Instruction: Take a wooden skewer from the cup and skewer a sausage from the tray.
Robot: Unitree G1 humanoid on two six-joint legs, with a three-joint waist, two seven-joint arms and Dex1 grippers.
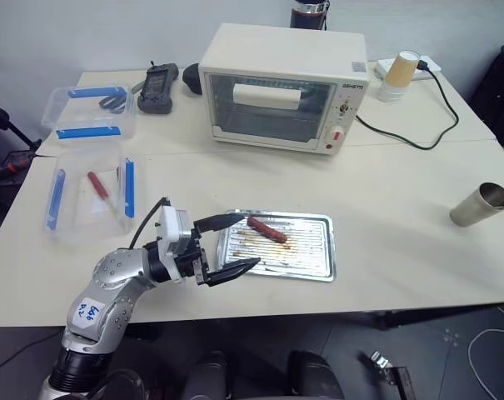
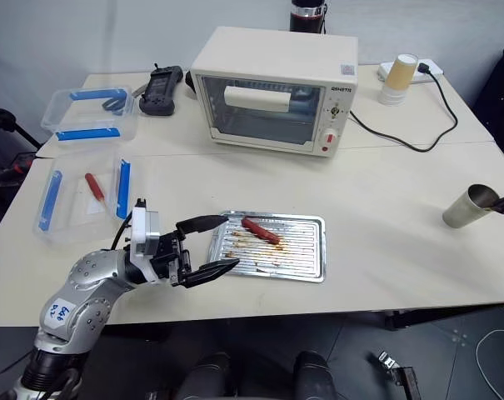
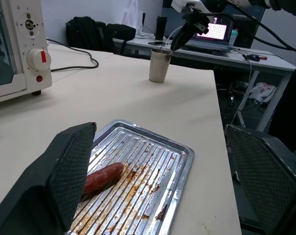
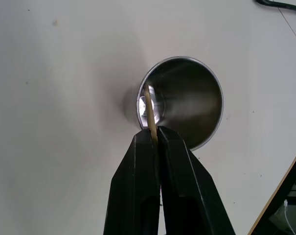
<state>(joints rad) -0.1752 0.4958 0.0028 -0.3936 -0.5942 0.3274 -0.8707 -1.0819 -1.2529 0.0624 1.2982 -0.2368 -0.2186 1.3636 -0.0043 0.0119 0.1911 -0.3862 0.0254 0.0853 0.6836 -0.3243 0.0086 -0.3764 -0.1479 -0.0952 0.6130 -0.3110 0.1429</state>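
the table (image 1: pixel 385 192) has a broad bare stretch between the tray (image 1: pixel 318 268) and the cup (image 1: pixel 478 205), nothing in the way across the middle. the tray lies close to the near edge of the table, its long side running along that edge, with only a thin strip of tabletop in front of it. the cup stands far out on the robot's right, near the right edge of the table and well apart from everything else. along the back sit a toaster oven (image 1: pixel 282 87), its black cord (image 1: pixel 410 137) looping over the table behind the open stretch, and a paper cup (image 1: pixel 400 76) in the far right corner. on the left, two clear plastic boxes (image 1: pixel 89 192) take up the room near that edge. now the left gripper (image 1: pixel 232 244) hangs just off the tray's left end, fingers spread wide, one above the rim and one in front of it, gripping nothing. the sausage (image 1: pixel 266 230) lies in the tray's back half, toward the left end, just beyond the upper finger and not touched by it. over at the cup, the right gripper (image 4: pixel 153 136) sits right above the cup's rim, fingers pinched tight together on the wooden skewer (image 4: pixel 149 108), whose lower end runs down inside the cup.
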